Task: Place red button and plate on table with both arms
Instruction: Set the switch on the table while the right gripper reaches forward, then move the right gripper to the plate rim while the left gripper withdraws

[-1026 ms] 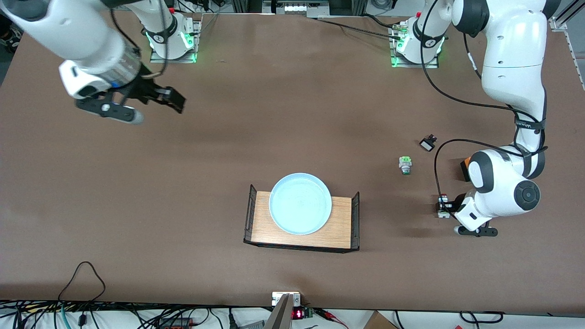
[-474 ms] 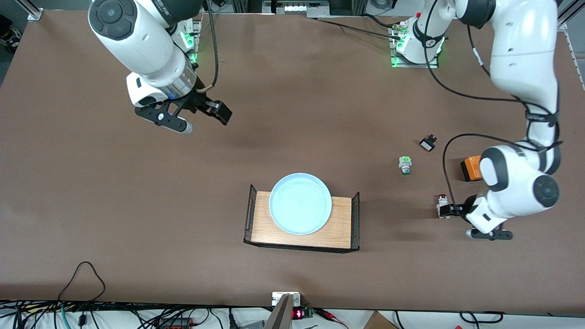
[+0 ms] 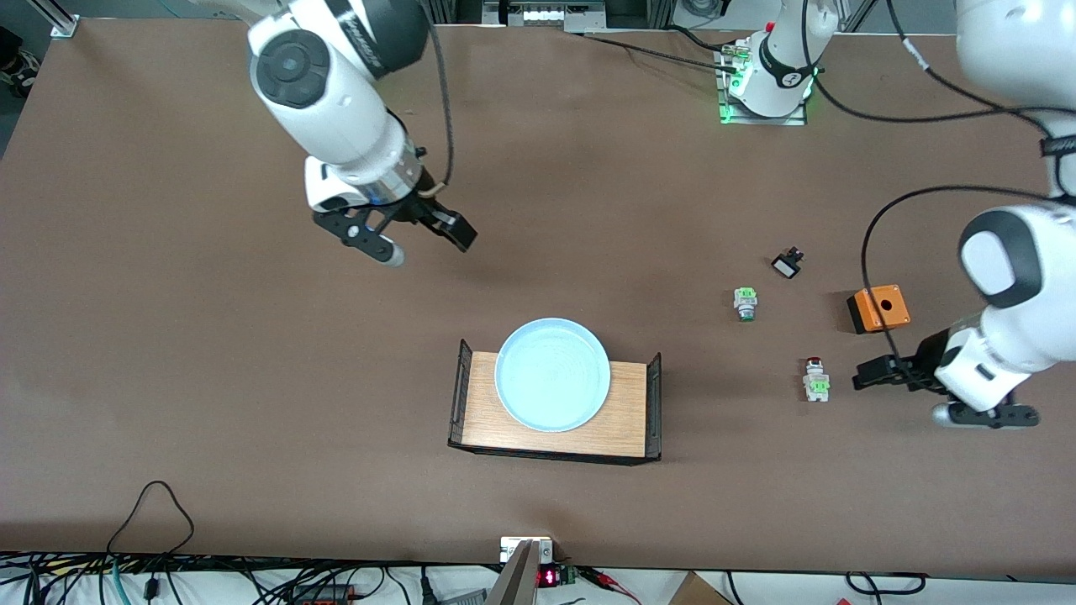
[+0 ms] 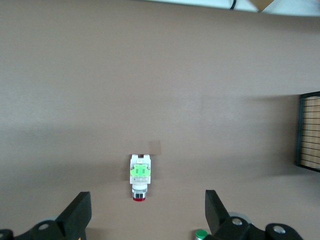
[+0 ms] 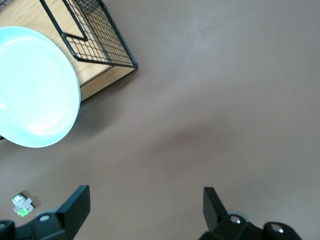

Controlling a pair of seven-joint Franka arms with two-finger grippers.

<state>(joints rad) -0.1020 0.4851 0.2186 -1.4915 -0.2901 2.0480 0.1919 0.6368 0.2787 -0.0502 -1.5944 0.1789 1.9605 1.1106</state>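
The red button (image 3: 814, 380) lies on the table (image 3: 168, 336) just beside the left end effector (image 3: 916, 393), spread wide and empty

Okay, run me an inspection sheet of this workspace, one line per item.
Surface: brown table, flat and matte.
Job's things: red button lies on the table, released; plate sits on the wooden rack, not yet on the table.
Clutter: green-and-white switch, small black part, orange box toward the left arm's end.
Grippers: left gripper open, beside the red button; right gripper open, over bare table, holding nothing.
Cables: black loop at the table's near edge; cables at the left arm's base.
Surroundings: cables and equipment beyond the table's near and far edges.
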